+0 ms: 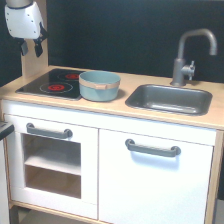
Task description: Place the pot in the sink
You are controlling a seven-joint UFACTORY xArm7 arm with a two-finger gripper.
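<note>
The light blue-teal pot (99, 85) with a tan band near its rim stands upright on the wooden countertop, at the right edge of the black stovetop (52, 84). The grey metal sink (170, 98) is set in the countertop to the exterior view's right of the pot, and it holds nothing. My gripper (30, 48) hangs at the top left, well above and to the left of the pot. Its two dark fingers (38, 48) point down with a gap between them and hold nothing.
A grey faucet (189, 55) rises behind the sink and arches over it. A wooden upright post (34, 65) stands behind the stovetop, just below the gripper. White cabinet doors with grey handles (152, 147) are below the countertop.
</note>
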